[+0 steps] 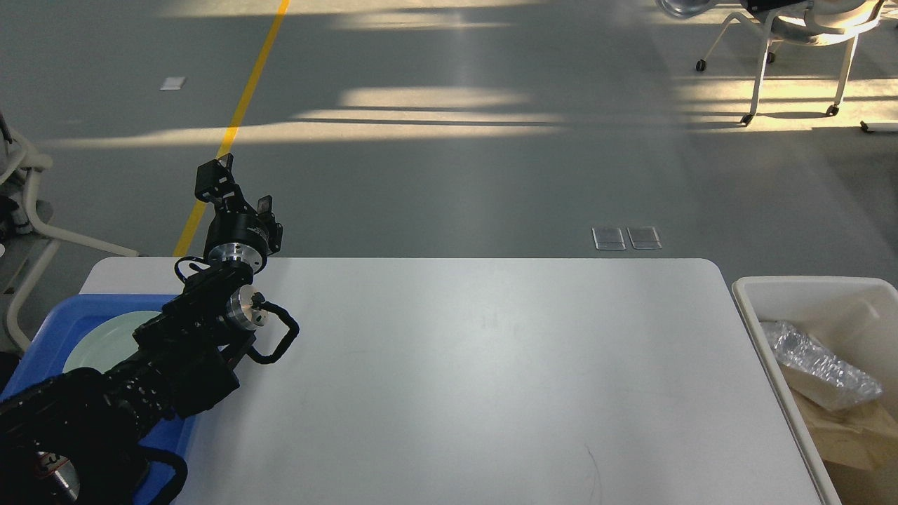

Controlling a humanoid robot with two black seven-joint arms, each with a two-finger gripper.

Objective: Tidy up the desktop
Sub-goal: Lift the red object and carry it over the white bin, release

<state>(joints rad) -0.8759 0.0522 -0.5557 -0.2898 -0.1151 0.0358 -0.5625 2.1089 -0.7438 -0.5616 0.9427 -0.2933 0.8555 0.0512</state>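
White matte desktop (449, 379) spreads below and to the right of my left gripper (235, 184), its long axis running side to side across my view. Those two fingers stand spread apart, holding nothing, raised over the far left corner. Behind and below them, toward me, a blue tray (42, 330) holds a pale plate (105, 340); a white bin (807, 294) sits well apart past the right end. My right gripper is out of sight, so the left is nearer by my reckoning.
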